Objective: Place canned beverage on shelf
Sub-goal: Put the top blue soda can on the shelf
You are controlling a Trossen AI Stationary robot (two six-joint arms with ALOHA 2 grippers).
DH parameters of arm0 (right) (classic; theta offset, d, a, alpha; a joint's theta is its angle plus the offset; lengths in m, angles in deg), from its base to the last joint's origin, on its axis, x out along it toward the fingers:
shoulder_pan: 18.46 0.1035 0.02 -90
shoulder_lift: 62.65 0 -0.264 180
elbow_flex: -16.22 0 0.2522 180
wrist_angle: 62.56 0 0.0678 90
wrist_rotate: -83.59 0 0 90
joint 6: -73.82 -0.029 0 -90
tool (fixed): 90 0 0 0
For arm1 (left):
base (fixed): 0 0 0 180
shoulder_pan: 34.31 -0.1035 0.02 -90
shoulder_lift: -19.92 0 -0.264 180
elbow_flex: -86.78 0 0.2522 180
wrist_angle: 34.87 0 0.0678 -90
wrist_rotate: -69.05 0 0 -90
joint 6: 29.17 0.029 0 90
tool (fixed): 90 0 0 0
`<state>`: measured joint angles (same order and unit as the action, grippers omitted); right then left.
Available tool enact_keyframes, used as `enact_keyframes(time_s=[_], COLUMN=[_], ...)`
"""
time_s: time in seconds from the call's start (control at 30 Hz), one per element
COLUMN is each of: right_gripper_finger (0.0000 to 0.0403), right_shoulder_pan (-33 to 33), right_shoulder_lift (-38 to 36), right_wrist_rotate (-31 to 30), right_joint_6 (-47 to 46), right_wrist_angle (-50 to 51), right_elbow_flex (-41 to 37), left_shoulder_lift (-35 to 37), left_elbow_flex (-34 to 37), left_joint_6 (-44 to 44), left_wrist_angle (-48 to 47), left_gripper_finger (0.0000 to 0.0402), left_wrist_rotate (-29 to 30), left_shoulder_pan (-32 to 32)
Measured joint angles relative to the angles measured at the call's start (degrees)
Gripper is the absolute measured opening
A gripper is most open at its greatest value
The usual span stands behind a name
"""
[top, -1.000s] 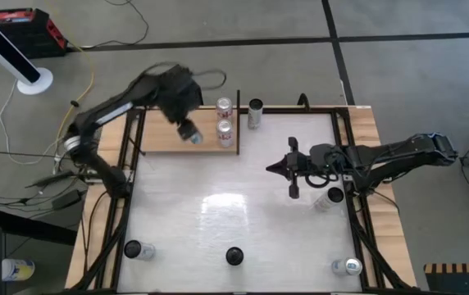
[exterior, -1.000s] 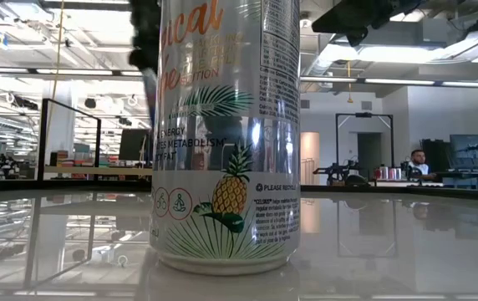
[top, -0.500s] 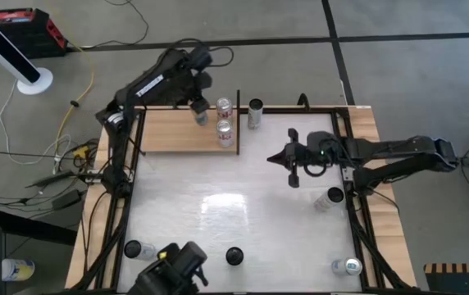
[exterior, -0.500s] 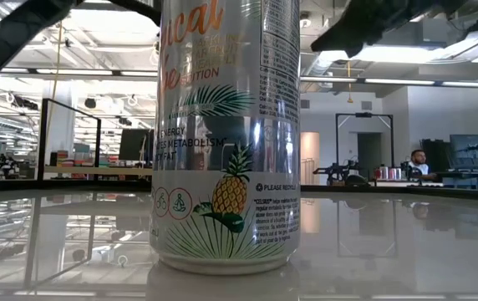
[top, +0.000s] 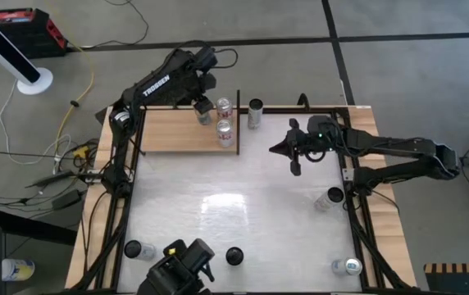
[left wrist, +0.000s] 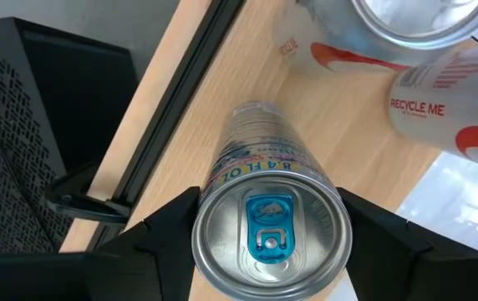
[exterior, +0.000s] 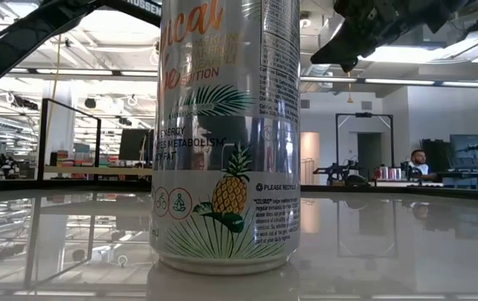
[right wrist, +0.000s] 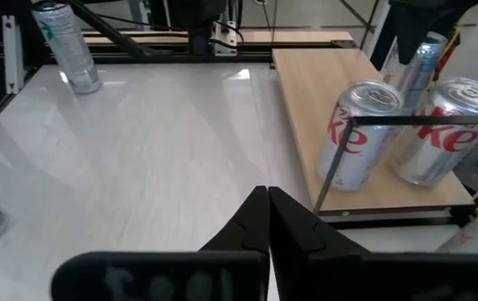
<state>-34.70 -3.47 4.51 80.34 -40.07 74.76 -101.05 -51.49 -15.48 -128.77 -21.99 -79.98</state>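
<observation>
Your left end effector (left wrist: 264, 242) is clamped on a slim blue-tabbed can (left wrist: 260, 201), one finger (left wrist: 168, 221) on each side of its body, and holds it over the pale wooden shelf (top: 169, 131) at the far left of the bench (top: 234, 205). In the left wrist view the can's foot appears to sit at or just above the boards, close to the shelf's outer edge; whether it is touching cannot be told. Just beside it stand two red-and-silver cans (top: 225, 107), next to the thin black upright (top: 239, 123) at the shelf's inner end. The step in hand reads as the set-down. Your next move calls for lowering until the can rests flat and upright on the wood, then parting the fingers and drawing clear without brushing the neighbouring cans. Your right end effector (right wrist: 266, 219) waits above the bench near the upright, its fingers together and holding nothing. Other cans (top: 255, 113) stand on the bench outside the shelf, among them a pineapple-printed can (exterior: 226, 138) filling the low view, so more placements appear to remain.
</observation>
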Motion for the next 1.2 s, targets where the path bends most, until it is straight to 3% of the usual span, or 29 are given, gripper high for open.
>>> enact_keyframes(time_s=[0.2,0.4,0.5,1.0,1.2], right_gripper_finger=[0.0034,0.0053,0.0053,0.0053,0.0053], right_shoulder_pan=[-0.1,0.0,0.0,0.5,0.9], right_shoulder_lift=[0.0,0.0,0.0,0.0,0.0], right_wrist_rotate=[0.0,0.0,0.0,1.3,1.3], right_joint_6=[0.4,0.4,0.4,-0.9,-0.9], right_wrist_angle=[-0.6,-0.1,0.0,1.3,1.2], right_elbow_flex=[0.0,0.0,0.0,0.0,0.0], left_shoulder_lift=[0.0,-0.1,-0.1,-0.1,-0.1], left_elbow_flex=[0.0,0.0,0.0,0.0,0.0], left_joint_6=[-0.3,-1.5,-2.4,-0.8,-0.8], left_wrist_angle=[-0.3,-0.4,-0.2,-1.4,-1.1], left_gripper_finger=[0.0220,0.0309,0.0331,0.0333,0.0323], left_wrist_rotate=[-0.1,-0.7,-0.7,-0.6,2.7], left_shoulder_pan=[0.1,0.1,0.1,0.5,0.7])
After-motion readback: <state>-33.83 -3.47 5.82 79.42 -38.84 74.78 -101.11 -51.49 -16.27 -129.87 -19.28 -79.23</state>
